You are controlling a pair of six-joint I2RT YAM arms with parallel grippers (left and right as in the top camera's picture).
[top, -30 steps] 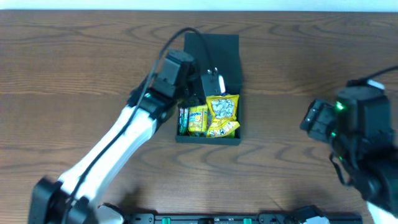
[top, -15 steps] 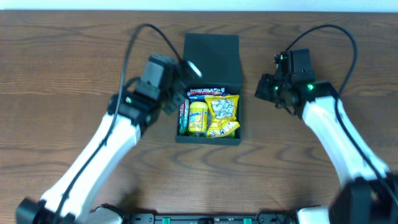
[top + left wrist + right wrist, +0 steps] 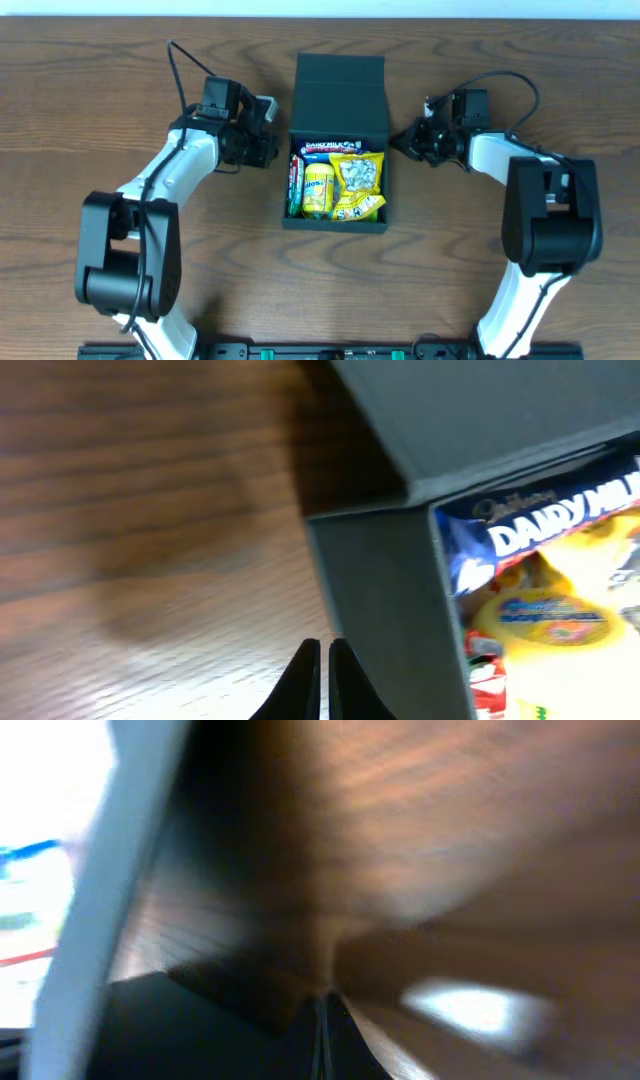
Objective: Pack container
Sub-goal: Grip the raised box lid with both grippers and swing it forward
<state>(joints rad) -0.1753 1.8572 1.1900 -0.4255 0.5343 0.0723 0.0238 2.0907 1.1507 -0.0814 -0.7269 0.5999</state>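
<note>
Dark grey container [image 3: 340, 95] open on the counter [image 3: 110, 60], just right of the left gripper [image 3: 325, 660], left of the right gripper [image 3: 324, 1010], both pressed together, snack packets [image 3: 345, 185] overlapping inside, labels partly hidden, right wrist view blurred

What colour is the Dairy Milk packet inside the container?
The Dairy Milk packet is blue-purple with white letters, clearest in the left wrist view.

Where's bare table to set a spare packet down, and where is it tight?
Open table lies in front of the container, at the near middle, plus both far corners. Tight spots: the left gripper and right gripper flank the container's sides, and snacks fill most of it.
</note>
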